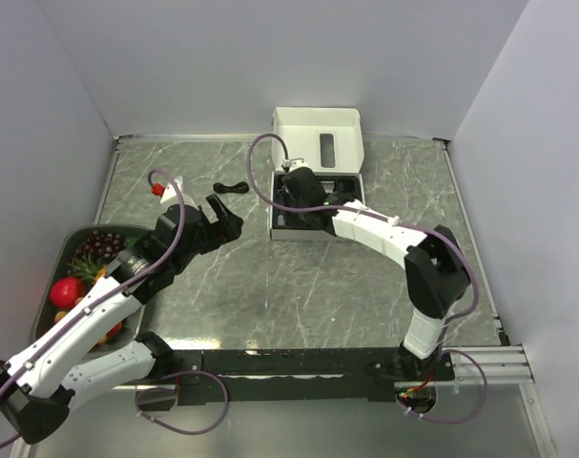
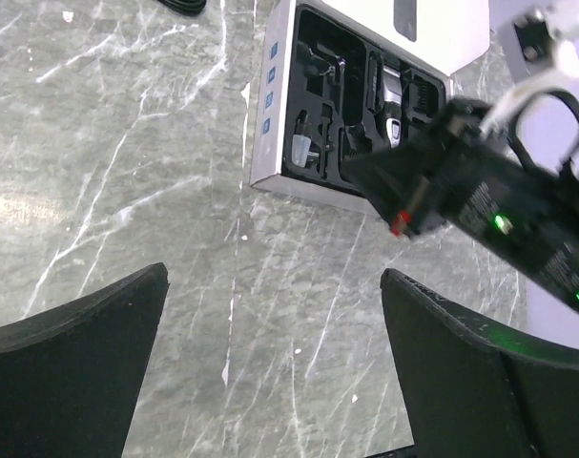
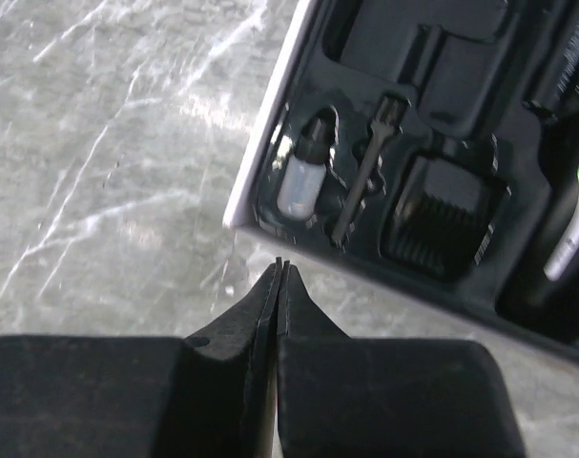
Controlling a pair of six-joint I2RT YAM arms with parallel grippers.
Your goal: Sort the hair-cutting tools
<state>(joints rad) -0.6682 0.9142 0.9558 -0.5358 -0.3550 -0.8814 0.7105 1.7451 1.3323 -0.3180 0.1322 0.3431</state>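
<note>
Right gripper pinched shut, empty, above the case at its near-left corner. Left gripper wide, empty, left of case. Clipper sits in case; cable loose left of it. Risk: closed tips snag rim, shifting case, unseating parts.

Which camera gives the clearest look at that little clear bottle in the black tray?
The right wrist view: the bottle lies close up in a corner slot of the tray, its black cap visible. The left wrist view shows it smaller and farther off. In the top view I cannot pick it out.
</note>
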